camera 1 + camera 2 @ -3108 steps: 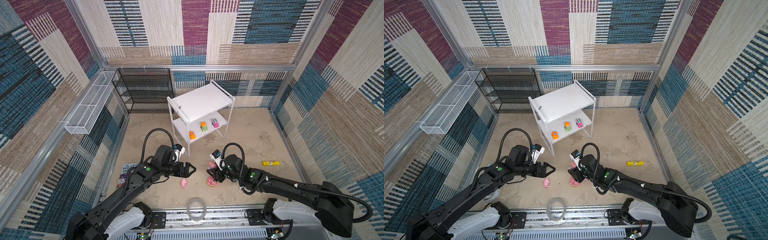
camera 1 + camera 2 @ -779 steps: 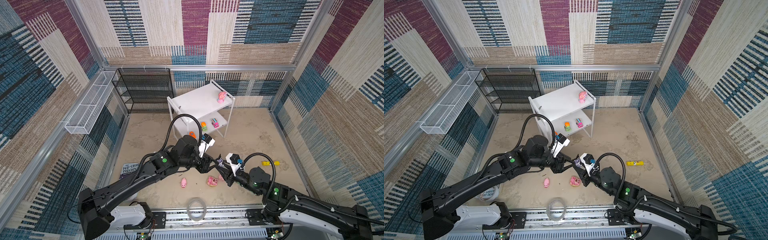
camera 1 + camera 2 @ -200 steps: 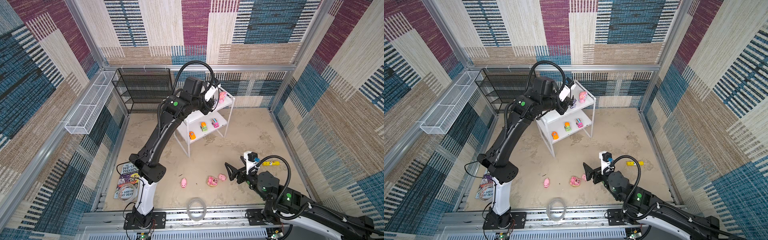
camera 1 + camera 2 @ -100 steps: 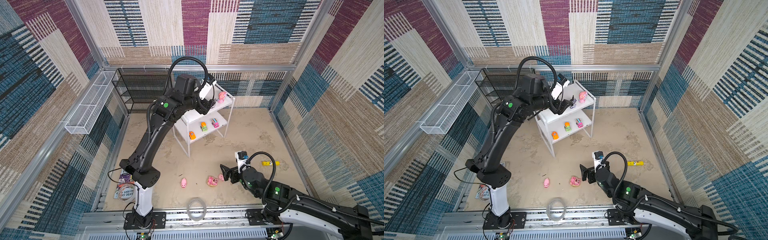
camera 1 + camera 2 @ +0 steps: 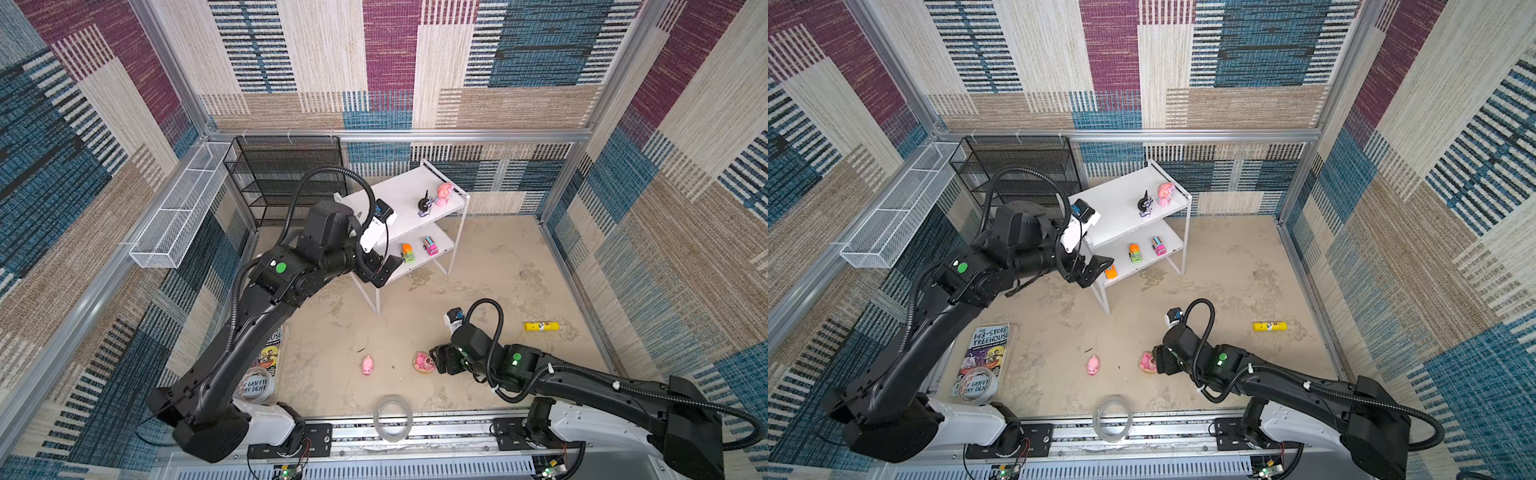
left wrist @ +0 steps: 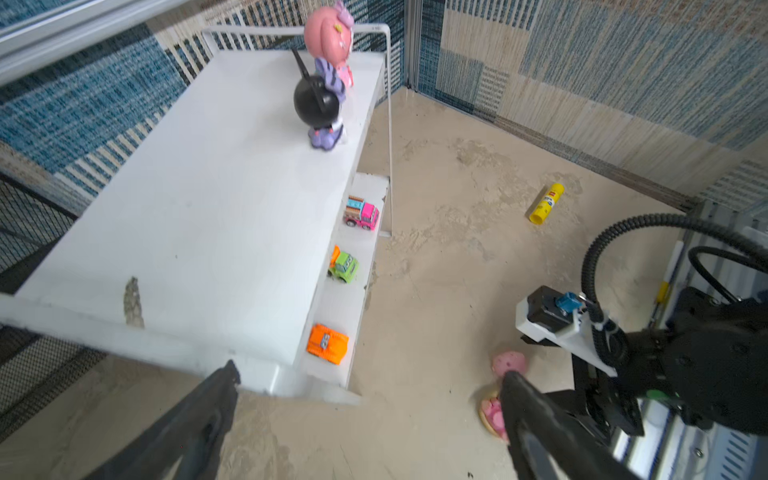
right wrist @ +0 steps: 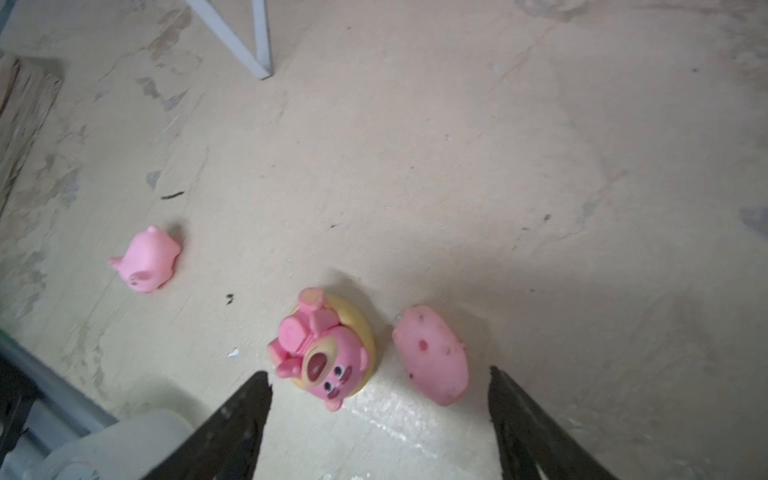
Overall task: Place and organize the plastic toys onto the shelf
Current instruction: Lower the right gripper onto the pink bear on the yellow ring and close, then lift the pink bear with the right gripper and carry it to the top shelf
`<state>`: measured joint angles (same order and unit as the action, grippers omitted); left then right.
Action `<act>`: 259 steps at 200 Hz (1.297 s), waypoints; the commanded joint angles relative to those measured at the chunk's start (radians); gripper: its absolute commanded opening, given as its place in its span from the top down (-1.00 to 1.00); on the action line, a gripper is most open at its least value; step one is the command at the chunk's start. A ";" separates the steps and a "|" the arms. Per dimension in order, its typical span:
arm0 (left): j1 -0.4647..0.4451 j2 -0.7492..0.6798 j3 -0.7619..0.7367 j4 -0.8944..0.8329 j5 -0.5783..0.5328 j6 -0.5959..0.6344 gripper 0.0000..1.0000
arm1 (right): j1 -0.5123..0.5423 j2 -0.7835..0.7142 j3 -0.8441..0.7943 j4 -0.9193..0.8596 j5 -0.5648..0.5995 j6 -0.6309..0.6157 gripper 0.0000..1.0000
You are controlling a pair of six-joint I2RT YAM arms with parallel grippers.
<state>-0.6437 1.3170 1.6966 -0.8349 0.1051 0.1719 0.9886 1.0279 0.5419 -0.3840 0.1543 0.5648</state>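
Left drop done, right lining up.
My left gripper has let go and backed off to the near corner of the shelf, jaws apart and empty. The black-white figure now stands on the top board beside the pink figure. My right gripper has come down over the bear and spotted pig on the floor, jaws apart.

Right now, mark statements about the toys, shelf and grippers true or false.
The orange car sits on the shelf's lower board. True.
The black-white figure lies on the floor. False: the black-white figure stands on the top board.
The right gripper grips the pink bear. False: its jaws stand open; the pink bear lies ungripped on the floor.
The left gripper is open and empty. True.
The yellow tube is on the shelf. False: the yellow tube lies on the floor.
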 commanded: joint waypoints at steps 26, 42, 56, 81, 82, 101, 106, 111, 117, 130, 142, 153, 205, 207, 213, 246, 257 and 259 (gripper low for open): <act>0.001 -0.175 -0.195 0.063 -0.025 -0.062 -0.99 | 0.005 0.121 0.048 0.083 -0.203 -0.195 -0.76; 0.002 -0.224 -0.238 0.053 -0.026 -0.066 -0.99 | 0.006 0.192 0.078 0.077 -0.192 -0.221 -0.76; 0.003 -0.253 -0.263 0.038 -0.026 -0.063 -0.98 | 0.011 0.231 0.084 0.096 -0.200 -0.243 -0.76; 0.004 -0.282 -0.290 0.008 -0.041 -0.055 -0.98 | 0.027 0.298 0.093 0.100 -0.180 -0.269 -0.75; 0.003 -0.283 -0.292 0.007 -0.042 -0.055 -0.99 | 0.026 0.301 0.094 0.099 -0.179 -0.270 -0.75; 0.004 -0.300 -0.308 0.000 -0.044 -0.052 -0.99 | 0.029 0.352 0.105 0.094 -0.154 -0.268 -0.72; 0.004 -0.304 -0.313 0.001 -0.045 -0.052 -0.99 | 0.030 0.364 0.109 0.093 -0.149 -0.267 -0.70; 0.004 -0.310 -0.316 0.003 -0.047 -0.052 -0.99 | 0.033 0.372 0.110 0.095 -0.142 -0.263 -0.66; 0.004 -0.314 -0.322 0.003 -0.047 -0.051 -0.99 | 0.036 0.379 0.110 0.098 -0.138 -0.262 -0.63; 0.006 -0.320 -0.331 0.007 -0.045 -0.049 -0.99 | 0.043 0.392 0.110 0.110 -0.127 -0.259 -0.59; 0.008 -0.320 -0.335 0.004 -0.032 -0.046 -0.99 | 0.043 0.408 0.113 0.115 -0.104 -0.259 -0.50; 0.007 -0.317 -0.337 0.001 -0.024 -0.042 -0.99 | 0.044 0.426 0.120 0.117 -0.084 -0.263 -0.41; 0.009 -0.330 -0.342 -0.015 -0.017 -0.024 -0.99 | 0.056 0.451 0.166 0.097 -0.023 -0.284 0.01; 0.009 -0.331 -0.343 -0.014 -0.017 -0.024 -0.99 | 0.055 0.450 0.168 0.094 -0.021 -0.287 0.03; 0.010 -0.330 -0.345 -0.015 -0.018 -0.022 -0.99 | 0.056 0.445 0.176 0.085 -0.015 -0.290 0.07; 0.012 -0.335 -0.360 -0.004 -0.028 -0.020 -0.99 | 0.055 0.381 0.230 0.021 -0.009 -0.320 0.18; 0.014 -0.341 -0.367 0.002 -0.035 -0.017 -0.99 | 0.055 0.340 0.267 -0.015 -0.012 -0.336 0.19; 0.015 -0.343 -0.368 0.002 -0.038 -0.017 -0.99 | 0.056 0.334 0.277 -0.022 -0.012 -0.339 0.20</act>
<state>-0.6327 0.9852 1.3373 -0.8391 0.0818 0.1383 1.0431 1.4200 0.7620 -0.3592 0.1246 0.2634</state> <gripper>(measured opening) 0.993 0.543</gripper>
